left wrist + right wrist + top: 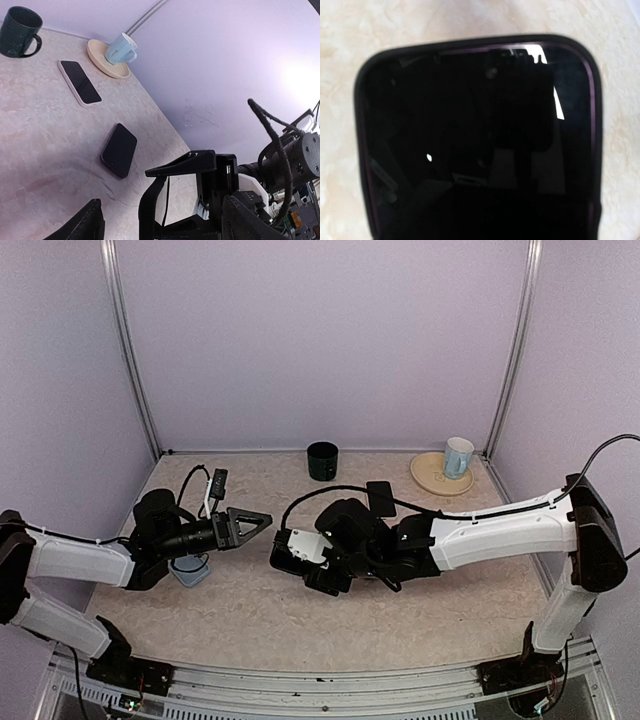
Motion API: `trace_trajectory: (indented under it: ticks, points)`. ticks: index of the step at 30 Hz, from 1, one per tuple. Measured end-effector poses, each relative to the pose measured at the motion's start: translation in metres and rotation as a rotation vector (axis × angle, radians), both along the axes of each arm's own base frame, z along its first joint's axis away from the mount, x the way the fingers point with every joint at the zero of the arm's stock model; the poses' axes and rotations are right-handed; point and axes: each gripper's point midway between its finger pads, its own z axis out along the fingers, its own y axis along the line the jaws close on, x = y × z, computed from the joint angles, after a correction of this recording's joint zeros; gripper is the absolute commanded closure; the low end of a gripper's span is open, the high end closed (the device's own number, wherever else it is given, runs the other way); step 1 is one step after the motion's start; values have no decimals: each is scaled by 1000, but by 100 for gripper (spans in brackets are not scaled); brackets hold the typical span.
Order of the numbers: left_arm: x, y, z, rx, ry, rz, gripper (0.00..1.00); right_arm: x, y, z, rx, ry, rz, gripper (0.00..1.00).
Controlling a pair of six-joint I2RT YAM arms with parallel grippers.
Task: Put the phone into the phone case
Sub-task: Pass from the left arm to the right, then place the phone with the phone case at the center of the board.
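**My left gripper open, dark phone held in the right one**

My left gripper (pixel 262 522) is open. In its wrist view the two fingers (pixel 87 222) stand wide apart at the bottom edge, with nothing clamped between them. It hangs above the table (pixel 400 625), nearer to me than the dark green mug (pixel 322 460) and to its left, rolled partly onto its side.

My right gripper (pixel 285 558) reaches in from the other side, on the near side of the mug, and faces the left one. Seen from the left wrist, its jaws hold the dark phone between them.

The dark phone (pixel 480 145) is held above the table in my right gripper, and it fills that wrist's view. A thin dark purplish rim runs around its glass, but I cannot tell whether that rim is the case. My own fingers do not show there. The left wrist view shows it on the near side of the mug, well apart from it.

A second, pale-rimmed phone (pixel 380 497) lies screen up, near the mug and to its right. Farther right of the mug, a light blue cup (pixel 459 455) sits on a cream plate (pixel 425 476).

A small grey-blue thing (pixel 190 573) shows under my left forearm. I cannot tell what it is.
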Motion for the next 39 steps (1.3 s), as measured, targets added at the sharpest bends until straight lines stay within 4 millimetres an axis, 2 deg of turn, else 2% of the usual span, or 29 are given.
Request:
trace_trajectory:
  ticks: [8,10,23,39]
  points:
    - [7,26,11,-23,-38,128,8,22,5,14,75,37,-96,39]
    - [8,29,12,-25,-41,143,1,29,7,16,93,50,-125,39]
    - [9,43,13,-22,-55,218,1,68,26,10,174,160,-338,38]
    - [4,56,11,-8,-72,267,1,151,1,-2,332,227,-675,37]
